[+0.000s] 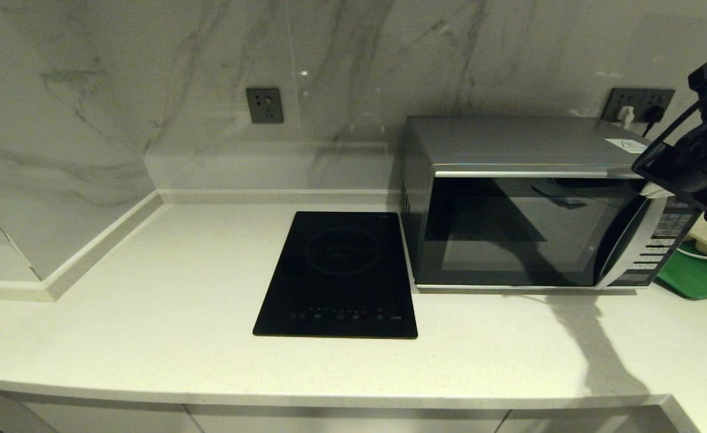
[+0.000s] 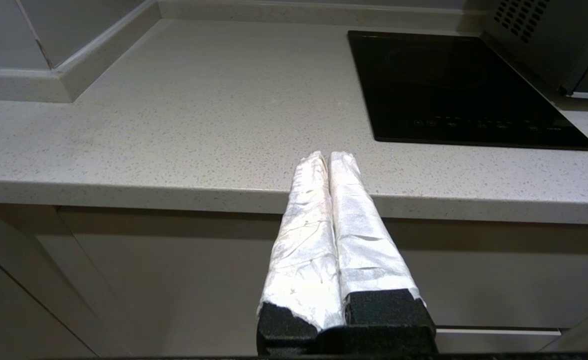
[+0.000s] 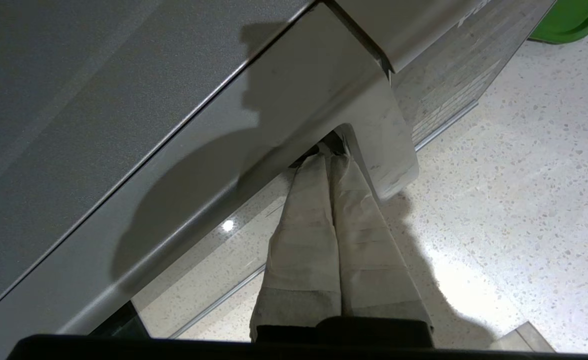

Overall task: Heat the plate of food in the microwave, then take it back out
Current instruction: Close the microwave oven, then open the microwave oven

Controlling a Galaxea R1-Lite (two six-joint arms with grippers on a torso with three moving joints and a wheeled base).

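Observation:
The silver microwave point(image 1: 510, 141) stands at the back right of the counter with its dark glass door point(image 1: 510, 234) closed. The plate of food is out of view. My right gripper point(image 1: 651, 189) is at the door's upper right corner. In the right wrist view its white-wrapped fingers point(image 3: 346, 200) are pressed together, and the gripper point(image 3: 330, 156) has its tips tucked behind the top end of the curved silver handle strip point(image 3: 374, 130). My left gripper point(image 2: 328, 156) is parked low in front of the counter edge, shut and empty.
A flat black induction hob point(image 1: 338, 273) lies left of the microwave. A green tray point(image 1: 699, 276) sits on the counter point(image 1: 149, 313) to the microwave's right. Wall sockets with plugs point(image 1: 639, 108) are behind the microwave. A wall step point(image 1: 65, 240) borders the counter's left side.

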